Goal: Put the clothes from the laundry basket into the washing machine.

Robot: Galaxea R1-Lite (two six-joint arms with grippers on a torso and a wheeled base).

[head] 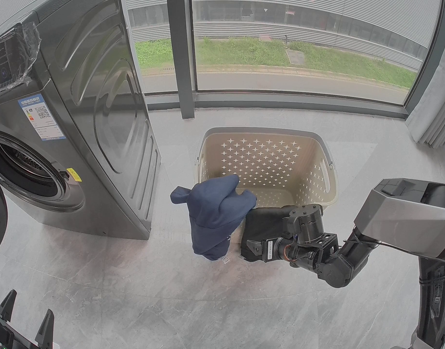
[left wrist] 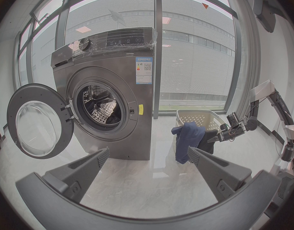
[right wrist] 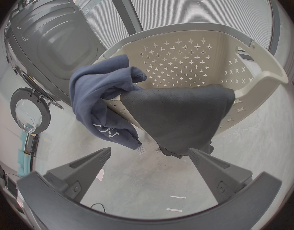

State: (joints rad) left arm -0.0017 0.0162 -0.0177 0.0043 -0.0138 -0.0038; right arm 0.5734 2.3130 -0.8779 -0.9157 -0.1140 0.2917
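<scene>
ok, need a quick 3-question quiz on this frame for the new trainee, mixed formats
1. Fill in: the right gripper, close to the black garment, is ___ (open/shut).
2. True or false: the door of the washing machine is shut.
3. Where is the navy garment?
A) inside the washing machine
B) draped over the rim of the laundry basket
C) held in the right gripper

Key: 1 open; 2 false, it is swung wide open; 3 B.
</scene>
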